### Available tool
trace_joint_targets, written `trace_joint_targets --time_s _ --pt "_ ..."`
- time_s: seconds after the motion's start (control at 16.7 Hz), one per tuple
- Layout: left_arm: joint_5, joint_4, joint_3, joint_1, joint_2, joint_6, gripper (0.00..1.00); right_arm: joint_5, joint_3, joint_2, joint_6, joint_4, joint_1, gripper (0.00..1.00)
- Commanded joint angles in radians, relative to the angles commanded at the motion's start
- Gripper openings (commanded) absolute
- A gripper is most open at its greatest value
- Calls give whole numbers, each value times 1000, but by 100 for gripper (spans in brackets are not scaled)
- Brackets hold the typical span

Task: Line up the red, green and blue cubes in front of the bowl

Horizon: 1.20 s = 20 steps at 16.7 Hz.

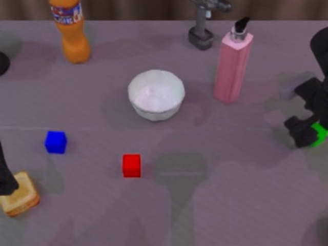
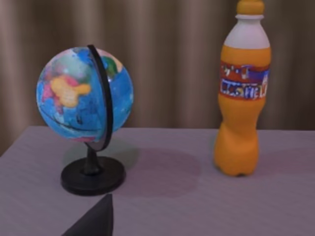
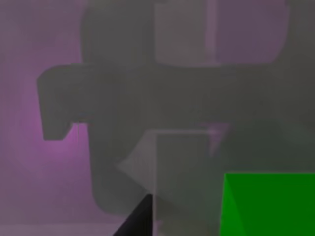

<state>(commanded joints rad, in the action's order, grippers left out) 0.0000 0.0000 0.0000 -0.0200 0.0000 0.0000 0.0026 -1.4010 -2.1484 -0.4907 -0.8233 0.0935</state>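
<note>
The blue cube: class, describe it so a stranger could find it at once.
Start at the white bowl mid-table. Look toward the table's left and nearer edge: the blue cube sits alone there. The red cube to its right differs only in colour.

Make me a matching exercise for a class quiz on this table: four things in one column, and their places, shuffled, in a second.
Things:
1. red cube
2. blue cube
3. green cube
4. orange bottle

Places:
A. far right edge, at the right gripper
B. back left of the table
C. in front of the white bowl, slightly to its left
D. left side, behind the toast-like block

Pairs: 1-C, 2-D, 3-A, 4-B
</note>
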Motion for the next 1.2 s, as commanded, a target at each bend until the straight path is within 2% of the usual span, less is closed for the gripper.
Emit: trace_joint_targets --time_s 0.24,0.3,0.84,1.2 --pt "0 0 0 0 0 0 100 0 0 0 0 0 0 2" --pt "0 0 0 0 0 0 100 0 0 0 0 0 0 0" --pt "0 0 0 0 0 0 100 -9 -8 25 8 -16 0 0" --pt "0 0 0 0 0 0 100 -10 -121 89 6 -204 5 0"
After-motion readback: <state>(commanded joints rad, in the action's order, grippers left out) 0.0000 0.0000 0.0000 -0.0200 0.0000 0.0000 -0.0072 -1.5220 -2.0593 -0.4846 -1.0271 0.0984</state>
